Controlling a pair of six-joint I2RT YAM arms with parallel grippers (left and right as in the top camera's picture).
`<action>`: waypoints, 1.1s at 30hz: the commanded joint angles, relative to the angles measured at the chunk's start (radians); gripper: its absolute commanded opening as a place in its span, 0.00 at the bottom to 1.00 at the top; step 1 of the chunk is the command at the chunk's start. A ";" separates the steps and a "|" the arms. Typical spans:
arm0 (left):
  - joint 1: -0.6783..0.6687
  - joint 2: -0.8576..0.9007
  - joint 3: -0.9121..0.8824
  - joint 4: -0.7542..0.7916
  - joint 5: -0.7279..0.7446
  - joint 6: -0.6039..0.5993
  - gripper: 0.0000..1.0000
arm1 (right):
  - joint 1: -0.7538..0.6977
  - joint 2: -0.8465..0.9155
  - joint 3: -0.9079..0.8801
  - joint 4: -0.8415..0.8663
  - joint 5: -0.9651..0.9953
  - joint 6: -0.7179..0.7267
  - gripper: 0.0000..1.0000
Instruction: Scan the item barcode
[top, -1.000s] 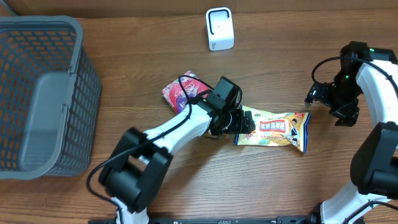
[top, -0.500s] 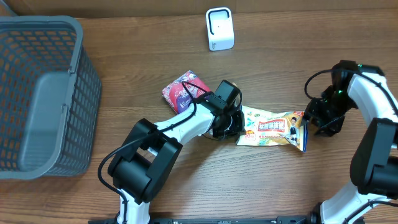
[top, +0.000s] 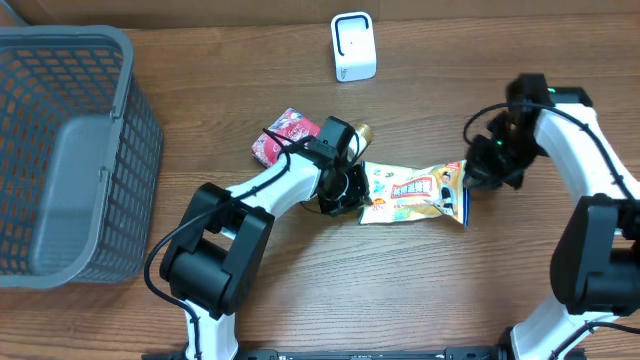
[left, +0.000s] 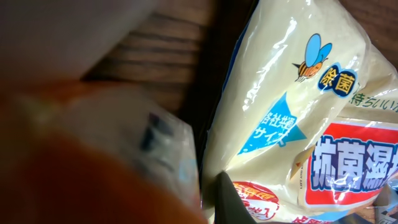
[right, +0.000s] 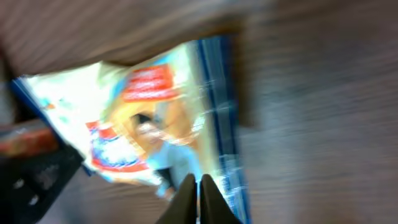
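**Grasp made, scan to come**

Pinching the left end of the wet-wipe packet (top: 415, 193) with the left end effector (top: 352, 192); right end effector closed above its right end, not holding it; low over the table (top: 470, 300), well apart from the scanner (top: 352, 46); probably left: carrying across, showing barcode; both arms reaching inward, elbows bent.

Blurred yellow packet (right: 143, 118), its blue edge beyond closed fingers (right: 186, 202)
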 joint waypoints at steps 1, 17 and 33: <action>0.012 0.032 -0.010 -0.010 -0.095 -0.024 0.04 | 0.083 -0.006 0.025 0.030 -0.040 -0.005 0.04; 0.022 0.032 -0.010 -0.026 -0.075 -0.005 0.04 | 0.156 -0.006 -0.244 0.230 0.375 0.323 0.05; 0.096 -0.181 -0.009 -0.059 -0.079 0.074 0.04 | 0.050 -0.007 0.087 -0.098 0.436 0.261 0.04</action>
